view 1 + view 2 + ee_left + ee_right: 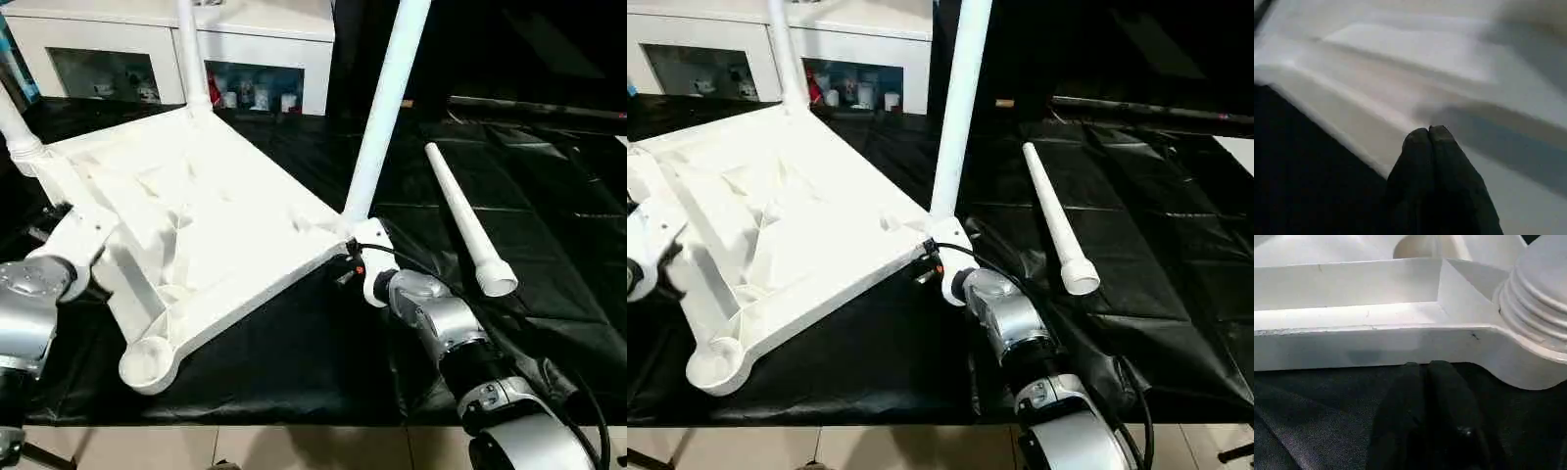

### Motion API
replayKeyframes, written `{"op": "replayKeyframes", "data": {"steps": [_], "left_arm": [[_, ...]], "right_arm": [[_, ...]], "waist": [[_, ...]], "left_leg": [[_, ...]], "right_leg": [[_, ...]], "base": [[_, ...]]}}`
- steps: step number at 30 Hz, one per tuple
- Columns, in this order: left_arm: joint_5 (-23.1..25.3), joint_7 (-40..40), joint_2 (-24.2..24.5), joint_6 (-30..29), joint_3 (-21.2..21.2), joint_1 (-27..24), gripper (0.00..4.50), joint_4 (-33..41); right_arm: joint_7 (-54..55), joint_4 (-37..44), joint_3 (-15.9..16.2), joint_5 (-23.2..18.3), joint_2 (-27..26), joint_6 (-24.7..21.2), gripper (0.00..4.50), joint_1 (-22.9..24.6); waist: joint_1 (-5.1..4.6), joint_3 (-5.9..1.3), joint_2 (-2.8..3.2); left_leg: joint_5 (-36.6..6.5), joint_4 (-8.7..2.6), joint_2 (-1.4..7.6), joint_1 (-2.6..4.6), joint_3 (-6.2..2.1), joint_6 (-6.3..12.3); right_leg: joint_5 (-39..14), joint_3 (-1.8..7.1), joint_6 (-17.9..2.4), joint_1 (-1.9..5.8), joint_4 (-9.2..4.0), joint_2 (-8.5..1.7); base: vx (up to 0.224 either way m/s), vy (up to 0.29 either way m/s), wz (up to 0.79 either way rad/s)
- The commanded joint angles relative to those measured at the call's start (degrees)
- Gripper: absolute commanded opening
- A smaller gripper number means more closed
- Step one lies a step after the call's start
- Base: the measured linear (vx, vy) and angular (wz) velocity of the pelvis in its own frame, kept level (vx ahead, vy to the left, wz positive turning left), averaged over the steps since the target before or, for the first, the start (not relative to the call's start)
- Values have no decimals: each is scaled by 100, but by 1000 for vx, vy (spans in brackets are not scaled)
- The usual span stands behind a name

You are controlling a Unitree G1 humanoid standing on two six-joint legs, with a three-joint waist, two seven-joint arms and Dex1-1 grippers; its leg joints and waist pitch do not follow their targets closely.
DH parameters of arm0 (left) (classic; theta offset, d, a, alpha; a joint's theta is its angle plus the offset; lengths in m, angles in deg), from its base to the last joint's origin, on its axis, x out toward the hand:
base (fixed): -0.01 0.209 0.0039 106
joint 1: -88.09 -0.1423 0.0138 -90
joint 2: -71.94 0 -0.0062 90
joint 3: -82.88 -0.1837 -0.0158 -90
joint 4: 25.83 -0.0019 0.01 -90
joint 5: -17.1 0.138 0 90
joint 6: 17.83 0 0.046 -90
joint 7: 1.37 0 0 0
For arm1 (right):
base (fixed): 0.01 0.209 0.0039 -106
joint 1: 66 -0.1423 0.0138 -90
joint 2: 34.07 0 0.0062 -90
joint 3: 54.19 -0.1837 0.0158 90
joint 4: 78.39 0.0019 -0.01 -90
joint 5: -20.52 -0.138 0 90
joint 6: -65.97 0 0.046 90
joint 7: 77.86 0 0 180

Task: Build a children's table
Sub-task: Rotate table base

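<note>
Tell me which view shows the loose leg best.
Left eye view: the loose leg lies whole on the black sheet, wide end nearest the robot, right of the upturned tabletop. Right eye view shows it whole too. The wrist views face the tabletop's rim.

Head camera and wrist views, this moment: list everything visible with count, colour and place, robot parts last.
Tabletop: one, white, upside down and tilted on the black sheet, ribbed underside up, nearest corner socket empty.
Fitted legs: three, white, standing up from the other corner sockets.
Loose leg: one, white, lying on the sheet to the right of the tabletop.
Black sheet: one, covering the work surface.
Cabinet: one, white with glass doors, behind the table, small items inside.
Left gripper: one, black fingers shut, at the tabletop's left edge.
Right gripper: one, black fingers shut, under the rim beside a fitted leg's threaded base.
</note>
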Motion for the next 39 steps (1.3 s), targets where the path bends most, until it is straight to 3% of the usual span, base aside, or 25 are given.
{"op": "replayKeyframes", "data": {"steps": [1,2,8,11,16,17,18,20,23,24,25,27,28,31,32,34,35,36,37,38,39], "left_arm": [[-74,-400,-12,59,-243,-115,0,91],[-197,-941,71,-46,-535,-266,0,334],[-688,-1892,193,-94,-835,-397,0,826],[-1211,-2804,297,31,-1073,-569,0,1395],[-1657,-3394,151,-106,-1301,-543,0,1951],[-1691,-3464,82,-132,-1370,-477,0,2001],[-1709,-3504,42,-150,-1415,-438,0,2023],[-1651,-3525,-97,-47,-1532,-294,0,1962],[-1167,-2958,-490,593,-1625,149,0,1277],[-968,-2626,-653,817,-1651,360,0,934],[-913,-2500,-710,869,-1660,437,0,818],[-762,-2077,-911,1061,-1674,698,0,409],[-663,-1836,-1018,1166,-1681,827,0,186],[-479,-1366,-1224,1363,-1710,1077,0,-276],[-389,-1129,-1359,1497,-1697,1204,0,-555],[-260,-765,-1498,1647,-1664,1327,0,-835],[-219,-632,-1554,1798,-1656,1381,0,-960],[-230,-569,-1606,1897,-1633,1408,0,-1013],[-326,-504,-1709,1970,-1534,1401,0,-962],[-538,-550,-1832,2010,-1381,1361,0,-811],[-688,-585,-1914,2020,-1275,1329,0,-696]], "right_arm": [[17,-118,-12,38,19,70,7,-132],[13,-269,-11,63,-18,160,7,-225],[-18,-679,11,119,-88,394,7,-498],[-30,-838,9,132,-109,485,7,-620],[-36,-1103,-42,144,-120,635,7,-792],[-37,-1168,-61,147,-116,672,7,-834],[-38,-1193,-70,147,-111,687,7,-851],[-15,-1277,-93,154,-97,742,7,-899],[53,-1326,-136,157,-61,791,7,-935],[101,-1326,-154,165,-35,810,7,-936],[123,-1344,-165,170,-24,828,7,-943],[214,-1286,-213,170,39,810,7,-908],[265,-1214,-240,166,80,785,7,-870],[395,-1062,-337,142,184,725,7,-787],[502,-940,-400,142,263,687,7,-724],[687,-728,-498,142,369,624,7,-627],[781,-632,-568,131,420,578,7,-590],[843,-559,-625,117,464,536,7,-563],[899,-421,-691,91,534,446,7,-514],[949,-300,-751,71,599,355,7,-476],[980,-221,-787,58,641,295,7,-451]], "waist": [[20,-381,128],[21,-385,156],[-16,-376,152],[0,-374,146],[18,-369,152],[-5,-374,140],[5,-378,211],[-47,-386,170],[-30,-394,168],[-46,-386,202],[-36,-400,234],[-54,-383,213],[-39,-391,233],[-27,-393,224],[-12,-409,263],[-5,-412,224],[1,-423,270],[-2,-422,279],[-3,-431,230],[3,-427,270],[4,-440,243]], "left_leg": [[-1495,-436,164,87,-55,-206],[-1504,-436,174,95,-58,-227],[-1541,-436,163,97,-49,-237],[-1526,-442,176,101,-48,-239],[-1616,-449,173,106,-32,-303],[-1558,-446,173,81,-34,-301],[-1540,-435,158,84,-40,-323],[-1427,-428,150,70,-28,-295],[-1327,-399,138,82,-10,-244],[-1379,-404,131,65,-10,-245],[-1426,-398,136,76,-26,-290],[-1600,-412,136,59,-43,-310],[-1668,-397,142,94,-39,-335],[-1683,-392,138,88,-46,-333],[-1620,-381,144,94,-48,-346],[-1515,-371,125,73,-38,-306],[-1481,-367,134,71,-53,-317],[-1475,-364,125,73,-43,-302],[-1419,-355,119,63,-43,-295],[-1331,-345,120,52,-36,-281],[-1274,-334,116,44,-36,-266]], "right_leg": [[-1316,272,-1021,276,-363,-361],[-1257,275,-1070,272,-349,-370],[-1201,275,-1156,278,-342,-357],[-1195,277,-1224,274,-331,-371],[-1220,282,-1207,280,-329,-367],[-1156,284,-1196,301,-322,-347],[-1118,282,-1193,305,-299,-353],[-997,280,-1168,324,-312,-333],[-926,286,-1188,320,-322,-324],[-939,281,-1145,329,-347,-299],[-944,275,-1131,337,-327,-310],[-1249,269,-1064,345,-349,-318],[-1355,272,-1035,321,-373,-319],[-1358,261,-997,322,-376,-303],[-1236,264,-1010,325,-354,-309],[-1120,258,-995,340,-362,-291],[-1055,255,-1011,346,-336,-306],[-1032,252,-994,342,-359,-294],[-975,246,-1022,368,-343,-297],[-838,251,-1062,379,-354,-302],[-767,246,-1094,391,-331,-300]], "base": [[0,0,0],[0,0,0],[0,0,0],[0,0,0],[0,0,0],[0,0,0],[0,0,0],[0,0,0],[0,0,0],[0,0,0],[0,0,0],[0,0,0],[0,0,0],[0,0,0],[0,0,0],[0,0,0],[0,0,0],[0,0,0],[0,0,0],[0,0,0],[0,0,0]]}}
